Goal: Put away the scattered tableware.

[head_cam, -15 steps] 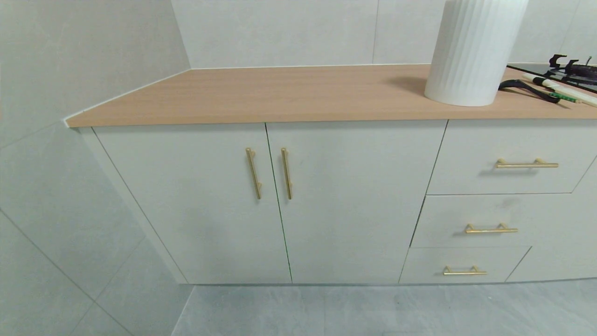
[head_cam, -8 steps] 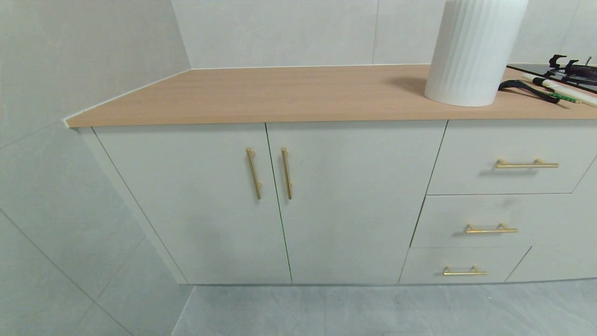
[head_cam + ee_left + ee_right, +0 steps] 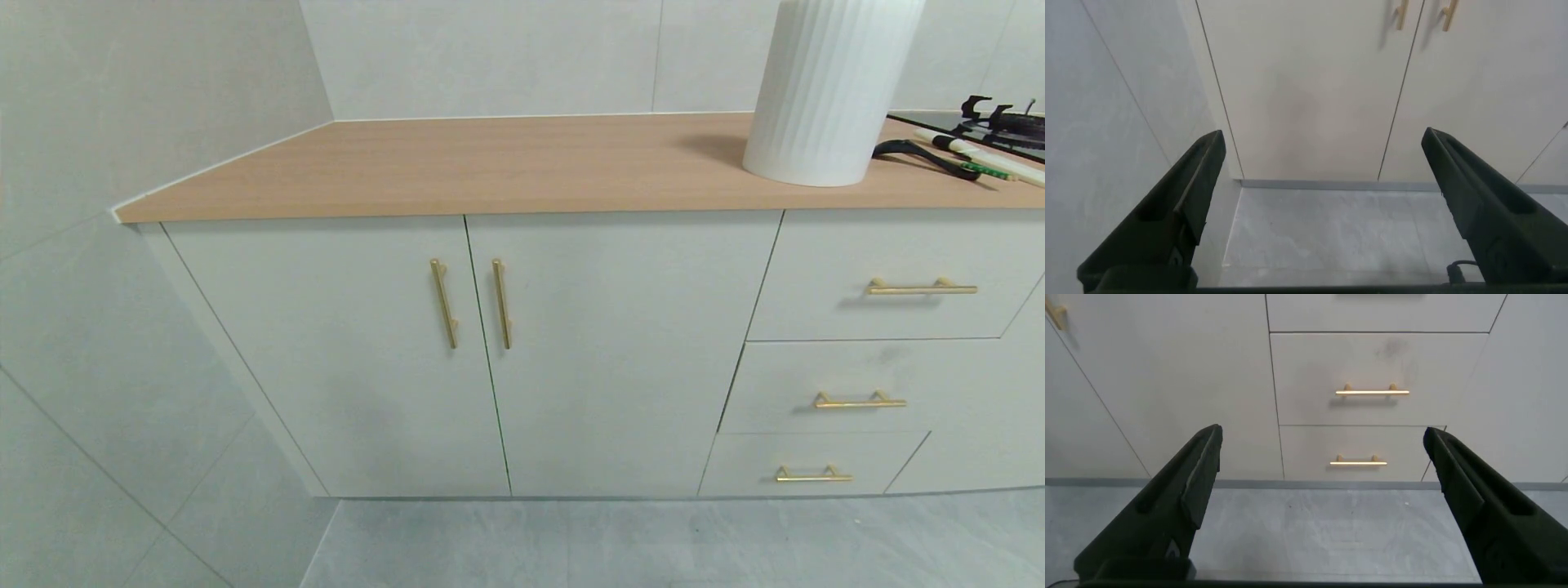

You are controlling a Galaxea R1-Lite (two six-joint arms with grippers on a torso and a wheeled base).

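Observation:
On the wooden countertop (image 3: 490, 163), at its far right, lie a black-handled utensil (image 3: 922, 153) and a long white utensil with a green part (image 3: 984, 157). A tall white ribbed container (image 3: 824, 90) stands just left of them. My left gripper (image 3: 1323, 143) hangs open low in front of the double cabinet doors (image 3: 1315, 82), above the floor, with nothing between its fingers. My right gripper (image 3: 1323, 434) is open too, low before the lower drawers (image 3: 1372, 376), holding nothing.
Two cabinet doors with gold vertical handles (image 3: 473, 304) sit under the counter, with three drawers with gold handles (image 3: 921, 287) to their right. A black stove top (image 3: 1008, 122) is at the far right. A tiled wall closes the left side; grey floor (image 3: 653, 543) lies below.

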